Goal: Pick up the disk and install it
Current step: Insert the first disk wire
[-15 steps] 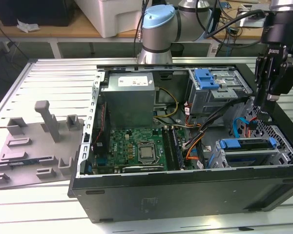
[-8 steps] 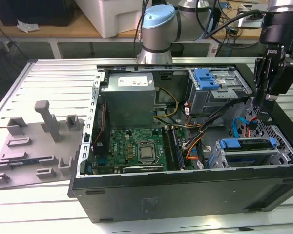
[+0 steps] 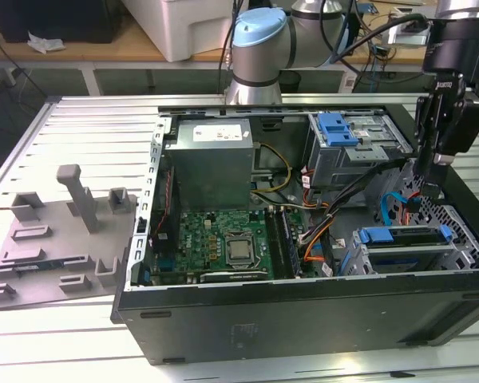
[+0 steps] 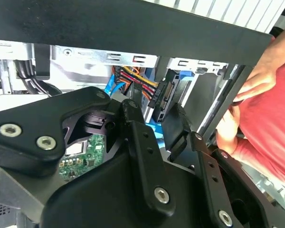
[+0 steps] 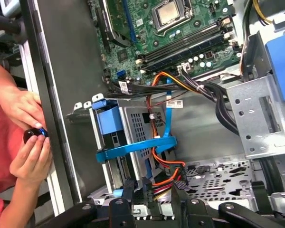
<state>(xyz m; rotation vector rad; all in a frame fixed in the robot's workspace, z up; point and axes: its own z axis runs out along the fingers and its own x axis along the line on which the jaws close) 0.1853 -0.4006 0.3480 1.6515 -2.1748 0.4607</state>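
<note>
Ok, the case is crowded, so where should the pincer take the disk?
Probably from above: the disk stands on edge in its cage, only its long top edge exposed. Pinch across that thin edge, midway between the blue end tabs, away from the cables.

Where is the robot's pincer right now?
In the exterior view the pincer hangs over the open computer case at the exterior view's right, close to the drive cage with blue rails.
</note>
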